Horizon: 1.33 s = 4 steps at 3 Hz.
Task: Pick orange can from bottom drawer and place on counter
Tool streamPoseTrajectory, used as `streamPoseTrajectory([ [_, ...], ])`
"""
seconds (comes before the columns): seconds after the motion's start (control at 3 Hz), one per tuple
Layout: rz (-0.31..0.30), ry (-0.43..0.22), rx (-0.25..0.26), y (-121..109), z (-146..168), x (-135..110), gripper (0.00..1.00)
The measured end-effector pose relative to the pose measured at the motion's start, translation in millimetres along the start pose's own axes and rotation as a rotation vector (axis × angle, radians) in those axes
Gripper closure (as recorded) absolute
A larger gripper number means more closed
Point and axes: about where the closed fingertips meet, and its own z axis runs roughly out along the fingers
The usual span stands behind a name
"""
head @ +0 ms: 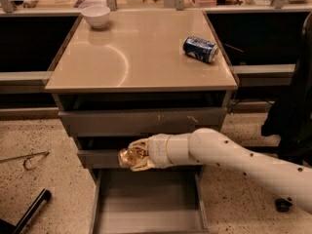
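My white arm reaches in from the right and my gripper is shut on the orange can, a shiny golden-orange lumpy can. It is held in the air in front of the middle drawer's front, above the open bottom drawer, whose grey floor is bare. The beige counter is above, its front edge well above the can.
A blue and white can lies on its side at the counter's right. A white bowl stands at the back left. Two grey upper drawers are partly open. A wire object and a black rod lie on the floor.
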Motion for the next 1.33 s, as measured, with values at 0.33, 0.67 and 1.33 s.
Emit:
streamPoseTrajectory([
  [0.33, -0.089, -0.028, 0.053, -49.8, -29.1, -62.0, 1.00],
  [0.67, -0.164, -0.019, 0.088, -96.2, -50.8, -112.6, 1.00],
  [1.33, -0.216, -0.021, 0.130, -124.9, -66.4, -139.3, 1.00],
])
